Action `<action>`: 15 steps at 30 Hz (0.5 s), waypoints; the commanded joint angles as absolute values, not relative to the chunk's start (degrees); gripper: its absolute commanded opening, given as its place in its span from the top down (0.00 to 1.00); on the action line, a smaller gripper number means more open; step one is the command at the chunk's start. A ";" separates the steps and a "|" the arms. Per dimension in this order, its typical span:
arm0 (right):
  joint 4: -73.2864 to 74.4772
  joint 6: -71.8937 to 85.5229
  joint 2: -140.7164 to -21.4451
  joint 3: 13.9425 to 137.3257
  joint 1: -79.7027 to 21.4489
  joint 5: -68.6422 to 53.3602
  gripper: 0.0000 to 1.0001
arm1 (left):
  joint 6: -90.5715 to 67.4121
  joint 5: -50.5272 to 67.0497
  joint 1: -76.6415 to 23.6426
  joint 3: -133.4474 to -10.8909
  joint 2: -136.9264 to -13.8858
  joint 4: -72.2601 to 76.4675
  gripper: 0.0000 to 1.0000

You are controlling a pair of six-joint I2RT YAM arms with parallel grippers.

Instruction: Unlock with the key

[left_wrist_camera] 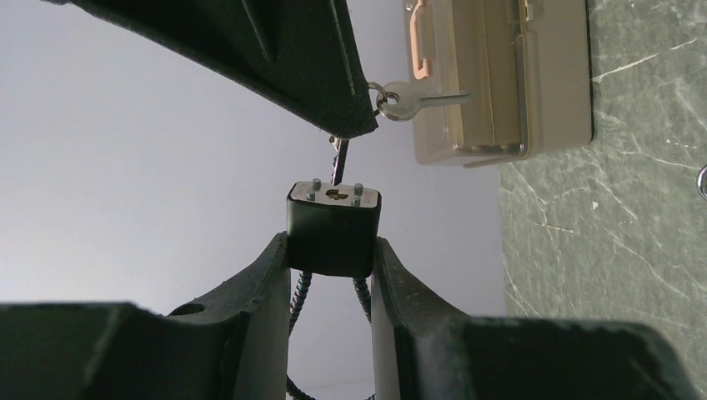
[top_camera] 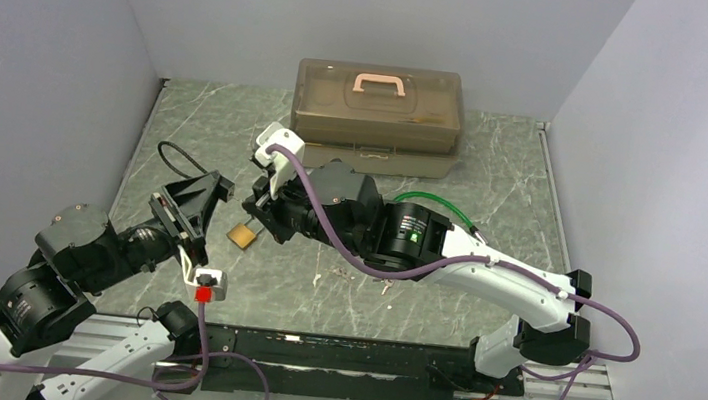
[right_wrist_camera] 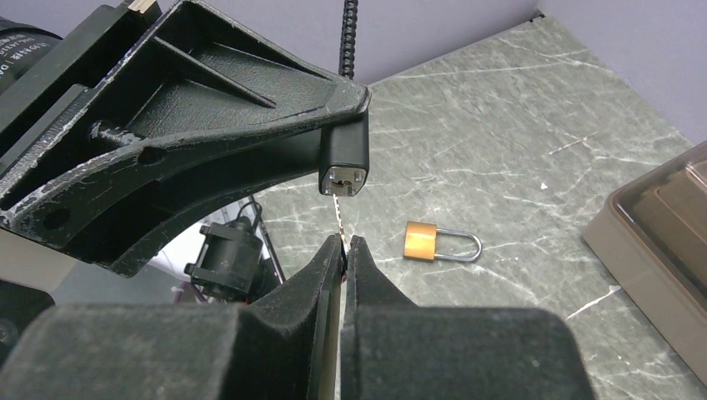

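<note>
The right gripper has its jaws almost together and pinches the key by its head, so that the thin blade stands out beyond the fingertips. The tip of the blade is still just short of the keyhole face of the black lock. From the key's ring a second key hangs beside the right finger, just above the black lock in the left wrist view. The left gripper is partly closed and clamps the black lock by its two sides, keyhole face turned toward the right gripper, and the lock's cable runs back between the left fingers. On the table, under the black lock and a little aside, lies a small brass padlock with its shackle closed. Well beyond the black lock stands a brown toolbox. I judge that picking up and aligning are done. What is left is to push the key fully in, turn it, and free the cable.
</note>
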State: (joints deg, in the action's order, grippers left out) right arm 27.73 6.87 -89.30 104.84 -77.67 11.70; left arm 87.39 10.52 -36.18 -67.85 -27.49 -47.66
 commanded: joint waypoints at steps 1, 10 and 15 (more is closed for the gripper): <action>25.21 5.98 -89.72 107.55 -77.90 12.84 1.00 | 88.11 10.90 -35.95 -69.60 -27.86 -44.99 1.00; 24.85 5.80 -90.68 107.98 -77.87 13.16 1.00 | 87.92 11.35 -35.92 -69.86 -27.60 -45.23 1.00; 23.82 5.57 -90.34 107.40 -77.79 14.17 1.00 | 87.91 11.49 -35.86 -70.31 -27.72 -45.70 1.00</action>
